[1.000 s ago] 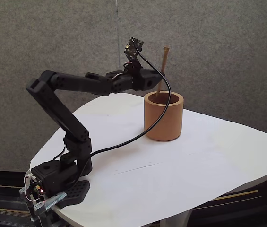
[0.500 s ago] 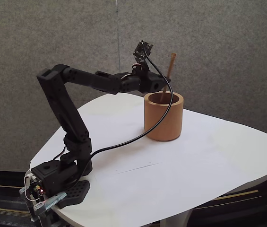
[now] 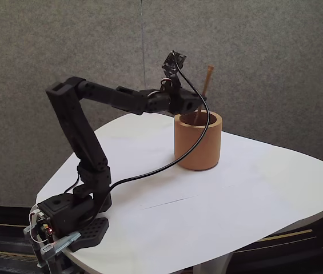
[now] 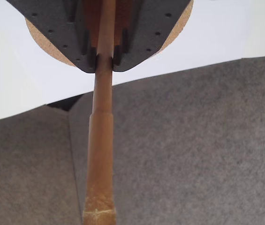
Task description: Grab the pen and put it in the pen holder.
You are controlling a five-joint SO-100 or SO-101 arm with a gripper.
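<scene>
Pen (image 4: pixel 102 140) runs straight between the gripper (image 4: pixel 105 60) fingers, which pinch its shaft. Past the fingertips its lower end already sits inside the pen holder (image 3: pixel 198 142), tilted, seemingly toward the far rim. Released at this slant, it may well just settle against the wall; dragged sideways, it could pry at the rim and tip the holder. Beyond lies bare table (image 3: pixel 264 194), with its edge well apart from the holder.

the fixed view faces the table (image 3: pixel 252 188) from the side; the close wrist view shares the pen holder (image 3: pixel 198 141).
</scene>
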